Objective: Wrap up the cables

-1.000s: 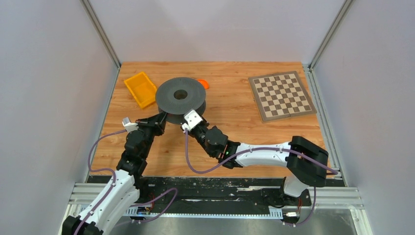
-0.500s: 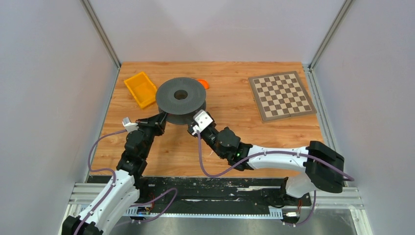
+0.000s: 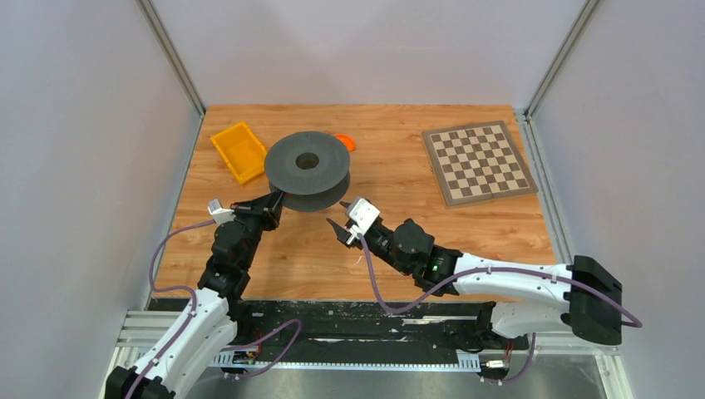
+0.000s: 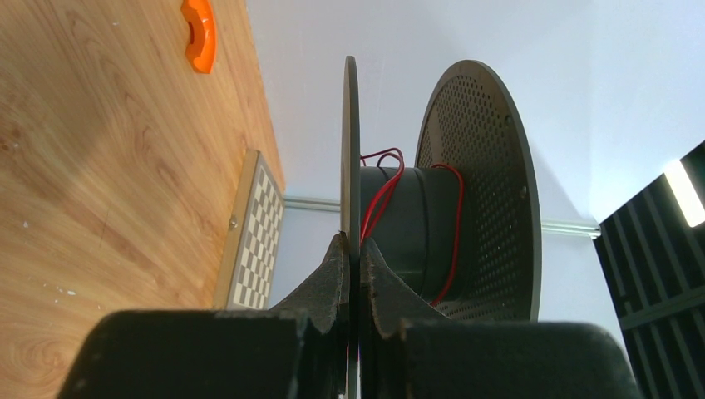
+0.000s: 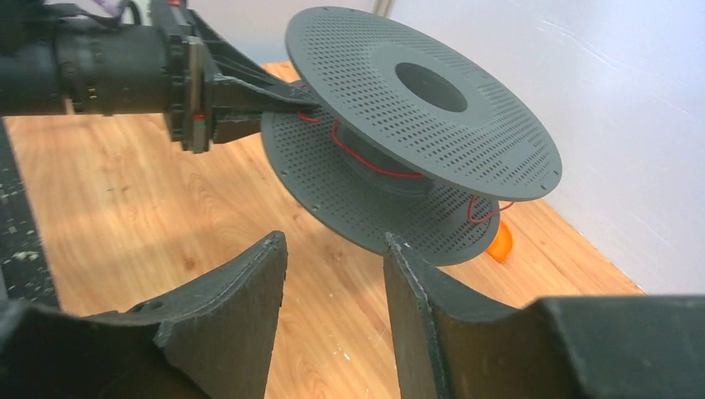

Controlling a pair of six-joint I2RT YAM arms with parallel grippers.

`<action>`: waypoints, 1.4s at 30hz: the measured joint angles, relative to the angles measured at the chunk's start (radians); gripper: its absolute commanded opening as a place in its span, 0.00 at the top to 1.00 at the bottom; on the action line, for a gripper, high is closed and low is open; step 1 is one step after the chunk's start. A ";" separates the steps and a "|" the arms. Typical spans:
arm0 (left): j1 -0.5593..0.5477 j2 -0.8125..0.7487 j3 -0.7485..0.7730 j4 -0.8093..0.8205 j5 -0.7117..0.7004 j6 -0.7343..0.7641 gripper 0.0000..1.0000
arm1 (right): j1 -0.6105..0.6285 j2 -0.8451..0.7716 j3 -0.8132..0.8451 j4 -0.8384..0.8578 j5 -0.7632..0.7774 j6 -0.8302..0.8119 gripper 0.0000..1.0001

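Left gripper (image 3: 278, 199): jaws together on the rim of the spool's (image 3: 308, 162) lower flange, one finger above it and one below. Judged to be a steadying hold, so the spool cannot slide or turn while wire is laid on.
Right gripper (image 3: 339, 231): jaws apart, nothing between them. It sits just off the spool's near-right edge, not touching, pointing at the gap between the flanges.
Wire (image 5: 374, 166): thin and red, wound loosely round the hub. A few strands stand proud, and one small loop pokes past the flange rim on the far side.
Edges: the slot between the flanges is narrow. Any reach for the wire must go in level with it.
Open room: bare table (image 3: 399, 191) to the spool's right and front. The yellow bin (image 3: 239, 151) is close on its left, an orange piece (image 3: 345, 141) is just behind it, and the chessboard (image 3: 478, 162) is well apart.
Risk: the slack strands could snag a finger.
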 measured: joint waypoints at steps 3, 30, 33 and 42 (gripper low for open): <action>0.000 0.000 0.000 0.000 0.000 0.000 1.00 | 0.000 -0.063 0.000 -0.085 -0.059 0.023 0.50; 0.000 0.071 -0.066 0.196 0.168 0.159 1.00 | -0.750 -0.143 0.097 -0.322 -0.682 0.672 0.58; 0.000 0.077 -0.077 0.225 0.208 0.167 1.00 | -0.817 -0.041 0.117 -0.298 -0.808 0.687 0.54; 0.000 0.079 -0.085 0.280 0.262 0.171 1.00 | -0.836 0.196 0.217 -0.299 -1.005 0.683 0.53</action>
